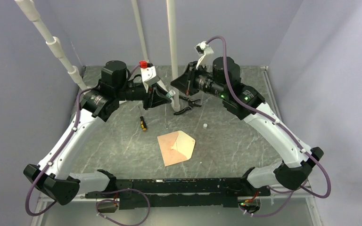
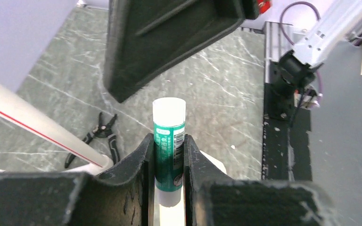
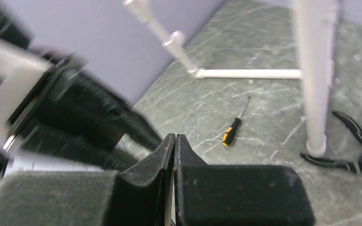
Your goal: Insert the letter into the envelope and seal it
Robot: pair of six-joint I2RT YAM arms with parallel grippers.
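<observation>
The peach-tan envelope (image 1: 175, 147) lies flat at the table's middle front, its pointed flap open toward the right. The letter does not show as a separate sheet. My left gripper (image 1: 168, 95) is raised at the back centre and is shut on a green glue stick with a white end (image 2: 168, 113), which stands up between its fingers (image 2: 168, 143). My right gripper (image 1: 173, 84) is just beside it, its jaws pressed together (image 3: 174, 139), with nothing seen held. It shows as a big dark shape (image 2: 169, 42) above the glue stick.
A yellow-and-black screwdriver (image 1: 143, 124) lies left of the envelope. Black pliers (image 1: 188, 104) lie at the foot of a white pole (image 1: 172, 47). A small white object (image 1: 205, 125) lies right of centre. Lavender-grey walls enclose the table.
</observation>
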